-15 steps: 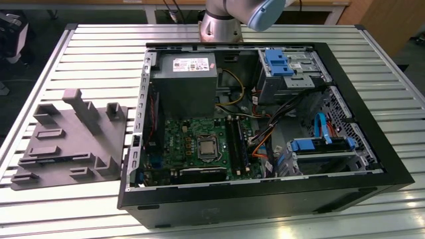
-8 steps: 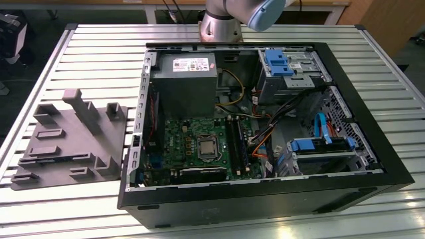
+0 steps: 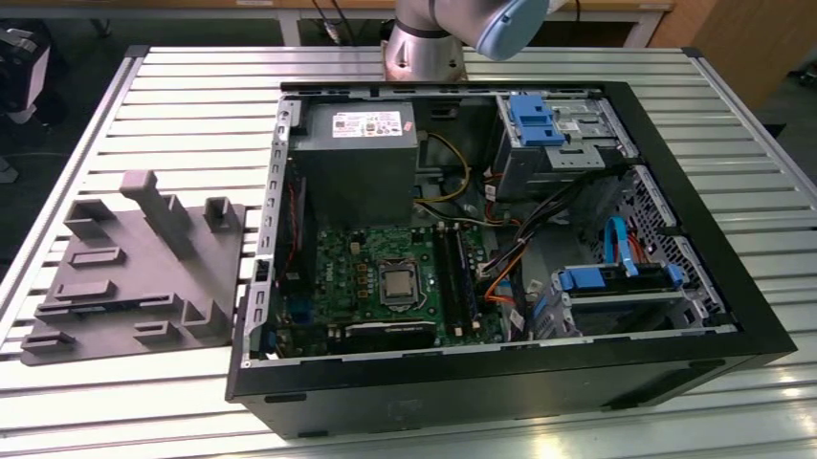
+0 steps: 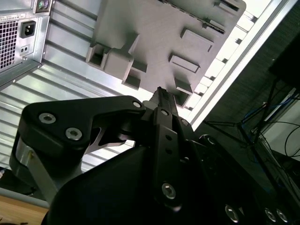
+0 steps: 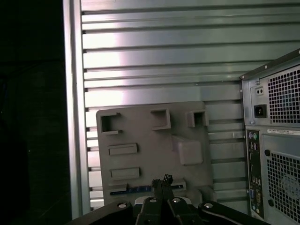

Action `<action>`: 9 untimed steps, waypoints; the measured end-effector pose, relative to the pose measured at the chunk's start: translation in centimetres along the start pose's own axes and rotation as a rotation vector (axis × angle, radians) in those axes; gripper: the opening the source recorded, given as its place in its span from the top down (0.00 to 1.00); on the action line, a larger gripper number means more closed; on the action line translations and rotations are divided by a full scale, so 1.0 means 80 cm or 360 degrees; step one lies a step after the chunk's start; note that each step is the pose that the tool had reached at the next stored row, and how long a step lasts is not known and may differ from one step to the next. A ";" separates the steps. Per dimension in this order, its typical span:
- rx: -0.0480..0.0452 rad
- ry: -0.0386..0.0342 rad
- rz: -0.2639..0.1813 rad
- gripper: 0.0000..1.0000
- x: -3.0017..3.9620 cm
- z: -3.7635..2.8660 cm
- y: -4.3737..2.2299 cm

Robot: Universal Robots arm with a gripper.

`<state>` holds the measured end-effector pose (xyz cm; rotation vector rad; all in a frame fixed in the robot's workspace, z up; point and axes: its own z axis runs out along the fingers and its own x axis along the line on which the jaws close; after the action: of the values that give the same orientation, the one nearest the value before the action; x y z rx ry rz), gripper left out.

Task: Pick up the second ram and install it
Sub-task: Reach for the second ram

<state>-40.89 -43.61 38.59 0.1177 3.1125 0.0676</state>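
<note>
**Second ram not yet lifted; end effector closed and empty over the tray**

On the exterior view's left, the grey tray (image 3: 128, 277) lies on the slatted counter (image 3: 191, 86). In the first wrist view, a thin dark strip in a slot along one edge of the tray looks to be the second ram (image 5: 131, 190). The end effector (image 5: 161, 179) hangs above that edge, fingers pressed together with nothing between them in both wrist views. On the exterior view's right, the open computer case (image 3: 511, 382) shows its green motherboard (image 3: 344, 268). Whether its memory slots are filled cannot be told. Judging by this, both pickup and installation remain.
</note>
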 end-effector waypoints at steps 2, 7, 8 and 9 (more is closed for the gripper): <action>0.0000 0.0000 0.0000 0.89 0.0005 0.0000 -0.0002; 0.0000 0.0000 0.0000 0.89 0.0017 0.0001 -0.0010; 0.0000 0.0000 0.0000 0.89 0.0019 0.0001 -0.0011; 0.0000 0.0000 0.0000 0.89 0.0021 0.0002 -0.0013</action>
<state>-41.07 -43.70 38.57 0.1179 3.1124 0.0677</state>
